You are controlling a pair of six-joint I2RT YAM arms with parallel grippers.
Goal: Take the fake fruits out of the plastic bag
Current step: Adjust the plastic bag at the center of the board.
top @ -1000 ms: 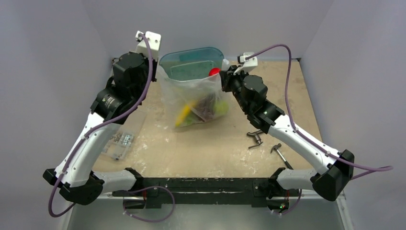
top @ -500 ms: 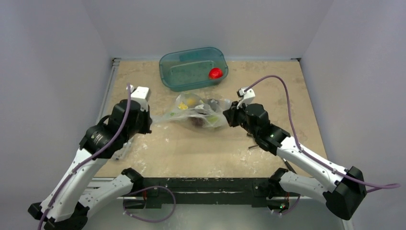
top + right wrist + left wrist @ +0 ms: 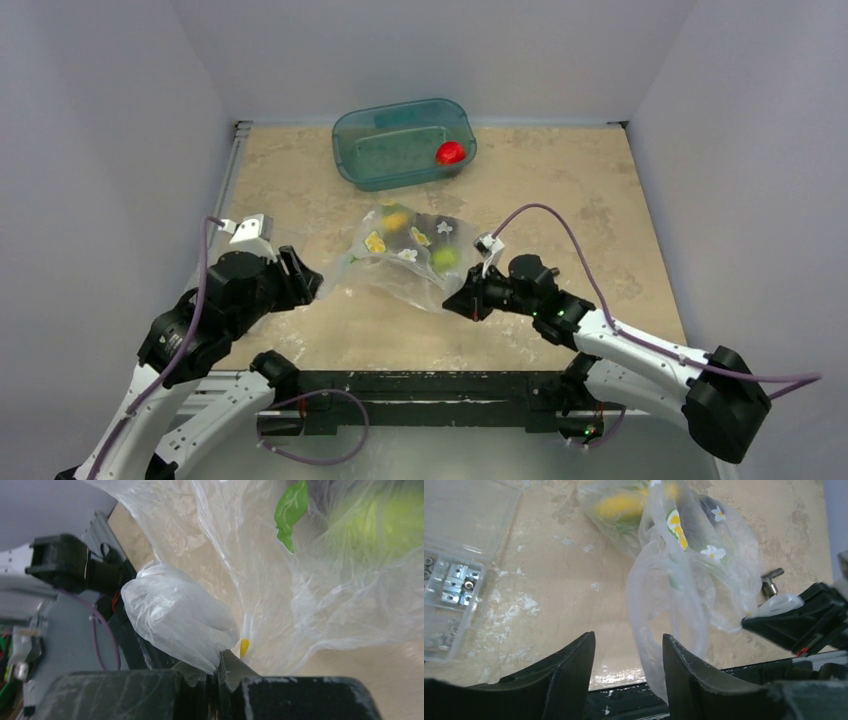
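Now the plastic bag (image 3: 400, 268), hoisted over the teal tub (image 3: 385, 150) a second before, lay slumped on the table (image 3: 580, 200), the fake fruits (image 3: 443, 257) still inside. My left gripper (image 3: 628, 642) had parted slightly, empty, with film just beside one finger. My right gripper (image 3: 216, 667) stayed pinched tight on a bunched fold.

Plain pale grey walls (image 3: 420, 50) box in three sides of a beige, mottled table (image 3: 570, 190) (white scuffs near its front); a metal strip (image 3: 233, 165) edges its left side. Light is even.
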